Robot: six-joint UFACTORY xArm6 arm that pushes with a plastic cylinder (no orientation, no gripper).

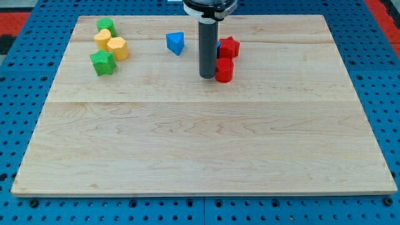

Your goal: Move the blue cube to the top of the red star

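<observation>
**Near the bench's top edge, tip beside the red pair**

Toward the view's top, a little right of centre, my tip (207, 76) rests on the bench (200, 144). It is just to the left of a red block (224, 70) with a rounded, cylinder-like shape, close enough that the two look to be touching. The arm ends in a plain dark rod (207, 47) and not a hand, so nothing is clasped or carried; the rod can only press against things sideways.

The red star (229, 47) lies directly above that red block, touching it or nearly so, and sits just right of the rod's shaft. A blue triangle (175, 42) lies left of the rod, near it but clearly apart, at about the star's height in the view. Its outline looks more like a wedge than a cube. The blue cube is mostly hidden behind the shaft, its edge showing beside the red star.

Well apart, at the view's upper left, four blocks huddle together. An upper green block (105, 25) is at the top, an upper yellow block (103, 39) lies just below it, a lower yellow block (117, 47) is to the right of that, and a green star (102, 62) is at the bottom of the cluster.
</observation>
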